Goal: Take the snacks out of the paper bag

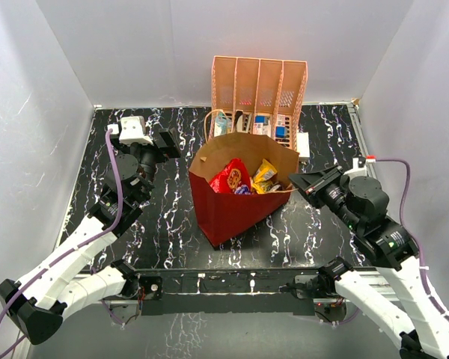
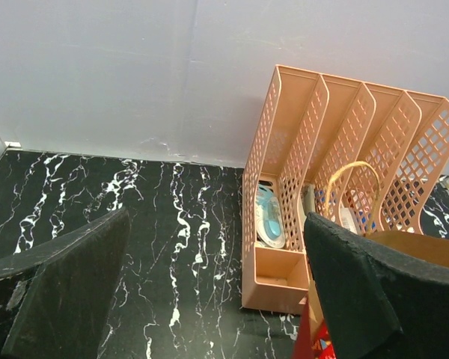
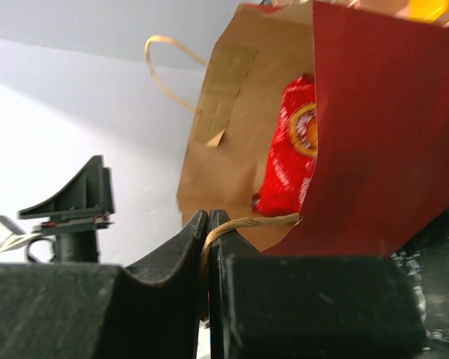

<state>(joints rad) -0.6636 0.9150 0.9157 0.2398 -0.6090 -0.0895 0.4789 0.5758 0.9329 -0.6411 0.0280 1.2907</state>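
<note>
The paper bag (image 1: pixel 236 209), red outside and brown inside, stands open at the table's middle. Inside it lie a large red cookie bag (image 1: pixel 228 177) and small yellow snack packets (image 1: pixel 265 174). My right gripper (image 1: pixel 295 180) is at the bag's right rim, shut on the bag's twine handle (image 3: pixel 243 222); the red cookie bag (image 3: pixel 292 149) shows inside in the right wrist view. My left gripper (image 1: pixel 176 143) is open and empty, left of the bag's far corner; the bag's rim (image 2: pixel 426 247) and far handle (image 2: pixel 352 176) show in its wrist view.
A peach slotted plastic rack (image 1: pixel 258 90) stands right behind the bag against the back wall, holding small blue-white items (image 2: pixel 269 221). White walls close the table on three sides.
</note>
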